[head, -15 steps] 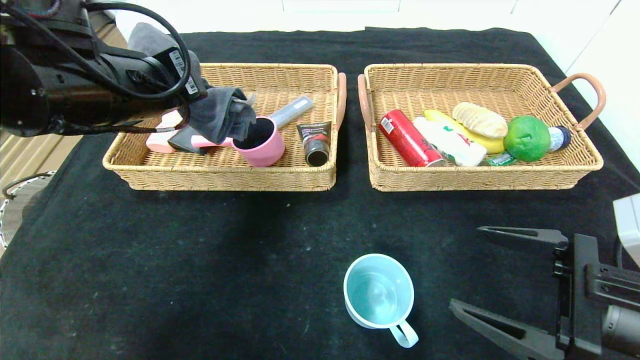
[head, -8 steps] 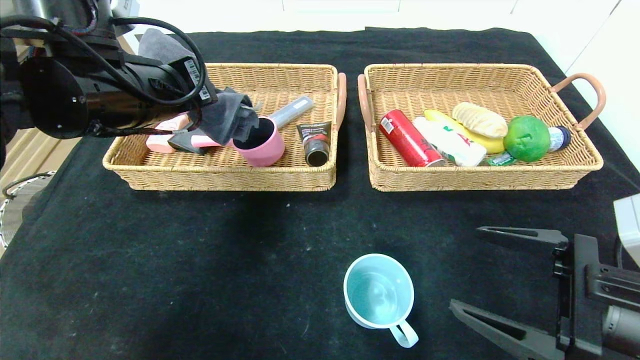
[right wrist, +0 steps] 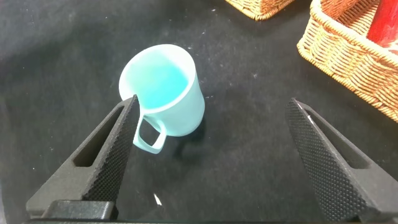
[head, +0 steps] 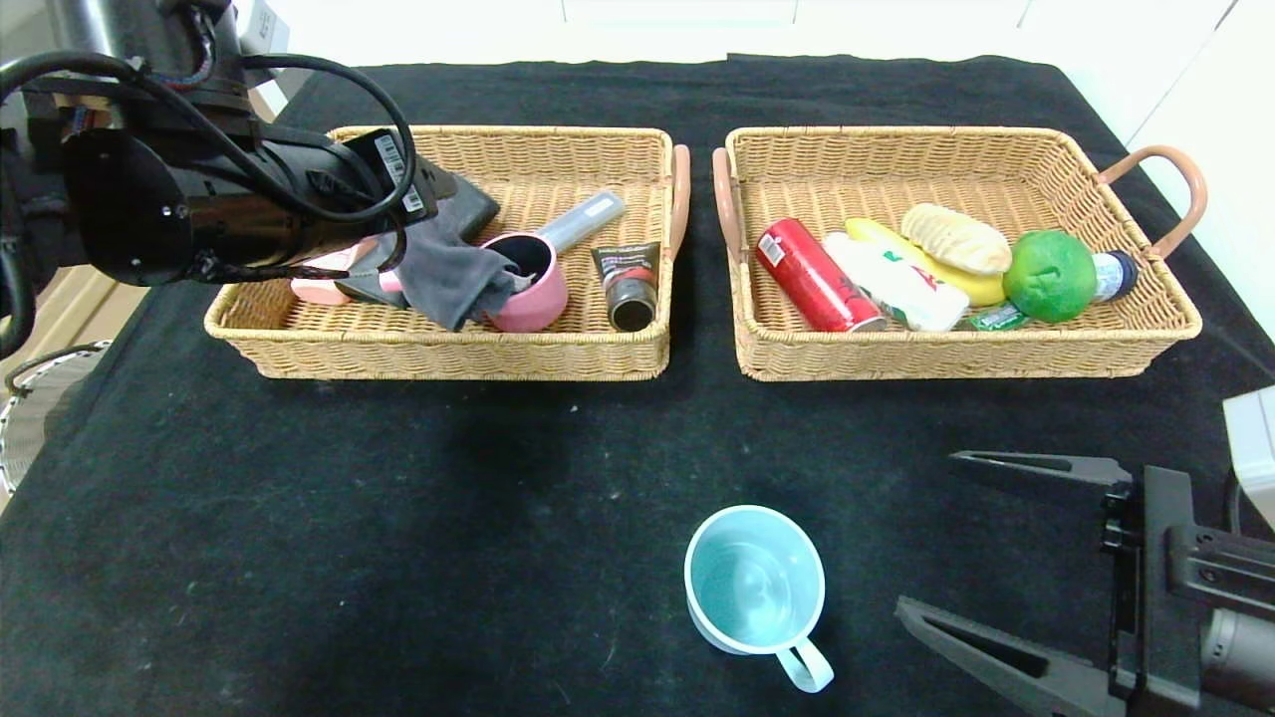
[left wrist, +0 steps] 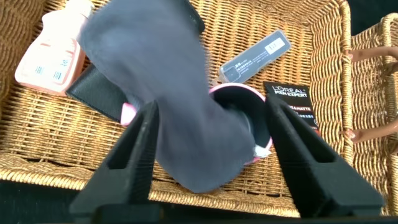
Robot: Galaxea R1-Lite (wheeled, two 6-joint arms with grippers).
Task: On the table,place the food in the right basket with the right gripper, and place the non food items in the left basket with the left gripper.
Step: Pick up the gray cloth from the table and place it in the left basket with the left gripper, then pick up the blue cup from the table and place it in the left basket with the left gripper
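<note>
Worktop [head: 398,518] in black, linty cloth carried everything: two wicker trays side by side at the far edge and one light blue mug [head: 754,583] standing alone on the near side.

Left basket [head: 448,360] held the non-food: a pale pink bottle [left wrist: 53,50], a flat dark case [left wrist: 93,93], a pink cup [head: 533,289] with a grey cloth [head: 448,279] draped over its rim, a grey tube [head: 583,221] and a black tube [head: 628,284]. Right basket [head: 956,360] held the food: a red can [head: 812,274], a white packet [head: 892,279], a banana [head: 971,287], a bread loaf [head: 954,237], a lime [head: 1049,276] and a small bottle [head: 1111,274] behind it.

Left end effector [left wrist: 212,106] hung over the left basket with its fingers spread apart, the cloth lying loose between them and clamped by neither. Right end effector [head: 928,533] sat low at the near right of the worktop, fingers wide apart and holding nothing.

As a non-food item, the mug looked to be the last thing to sort and belonged to the left arm. It stood upright, mouth up, its handle pointing toward the robot and slightly right. From the left end effector it lay well apart, toward the robot and to the right. It stood just beside the right end effector, much the nearer one, so the left arm faced a long reach across.
</note>
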